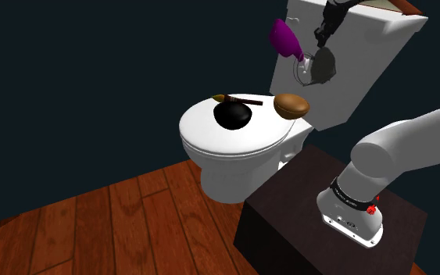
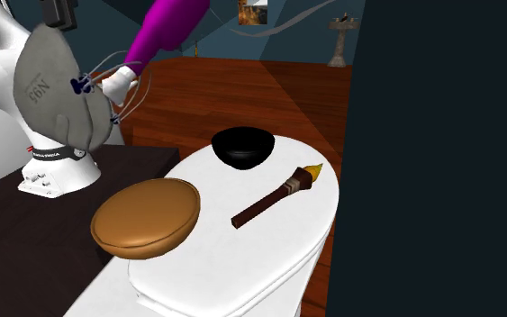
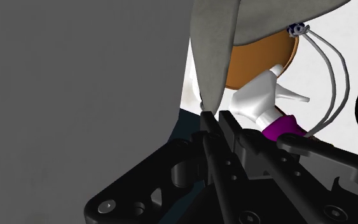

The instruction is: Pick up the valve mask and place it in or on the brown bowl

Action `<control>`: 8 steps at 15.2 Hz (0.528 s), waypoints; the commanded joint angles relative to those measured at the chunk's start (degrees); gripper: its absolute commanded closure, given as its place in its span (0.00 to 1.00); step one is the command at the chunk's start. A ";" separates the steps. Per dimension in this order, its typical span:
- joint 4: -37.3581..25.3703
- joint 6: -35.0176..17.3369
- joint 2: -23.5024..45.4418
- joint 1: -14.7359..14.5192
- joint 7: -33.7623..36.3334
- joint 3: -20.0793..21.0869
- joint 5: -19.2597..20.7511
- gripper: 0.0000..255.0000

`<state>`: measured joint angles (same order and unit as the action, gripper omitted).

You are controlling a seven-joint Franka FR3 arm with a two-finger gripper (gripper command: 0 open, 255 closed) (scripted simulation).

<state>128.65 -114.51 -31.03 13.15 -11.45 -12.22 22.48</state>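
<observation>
The pincer (image 3: 213, 118) is closed tight, its two black fingers nipping the thin rim of the grey mask (image 3: 219, 51) between them. The mask hangs down from the fingertips, clear of everything underneath, with dark lettering on its shell. Its white straps (image 3: 332, 70) trail off one side in loose loops.

Right beside the mask, on the strap side, there's a purple bottle (image 2: 166, 31). It is tipped so that its white nozzle points down towards the mask. The straps loop about that nozzle, though I can't tell whether they're caught on it, or what the bottle rests on.

Below the pincer, past the hanging mask, sits the brown bowl (image 2: 145, 218). It's on the white toilet lid (image 2: 233, 270), close to the tank (image 1: 351, 70). The mask is well above the bowl and not touching it. Farther out from the pincer on the same lid is a black bowl (image 2: 242, 147). A brush (image 2: 276, 198) with a brown handle lies flat near it, apart from both bowls.

The white arm (image 1: 413, 144) comes up from the dark stand (image 1: 288, 223) beside the toilet and reaches over towards the tank. The pincer hangs in front of the tank's face. Under it all is a reddish wooden floor (image 1: 93, 226).
</observation>
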 commanded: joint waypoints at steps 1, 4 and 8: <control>1.52 -1.56 0.04 0.08 0.49 -0.12 0.29 1.00; 3.80 -3.75 0.01 0.26 1.11 -0.35 0.76 1.00; 6.69 -6.71 0.16 0.52 1.97 -0.67 1.45 1.00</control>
<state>134.32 -120.26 -30.74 13.53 -9.65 -12.72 23.67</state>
